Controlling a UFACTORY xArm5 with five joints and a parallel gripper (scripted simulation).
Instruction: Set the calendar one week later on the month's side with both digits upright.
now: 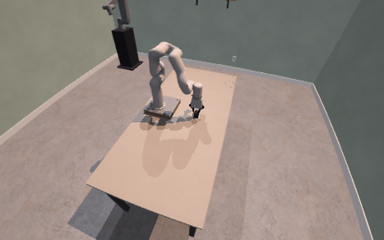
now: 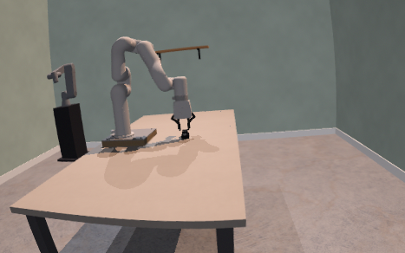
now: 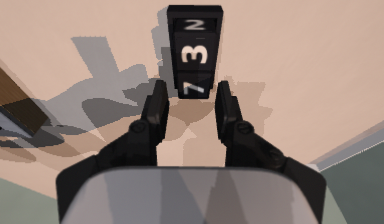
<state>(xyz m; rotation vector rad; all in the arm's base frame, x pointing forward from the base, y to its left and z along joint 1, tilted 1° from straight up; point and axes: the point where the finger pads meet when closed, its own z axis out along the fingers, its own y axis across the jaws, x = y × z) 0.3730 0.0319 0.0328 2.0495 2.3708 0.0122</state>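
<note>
The gripper (image 1: pixel 196 113) (image 2: pixel 184 128) (image 3: pixel 192 93), half open and holding nothing, stands above the calendar (image 1: pixel 196 115) (image 2: pixel 185 135) (image 3: pixel 194 54); if it descends badly aligned, one finger may tip the tray.
</note>
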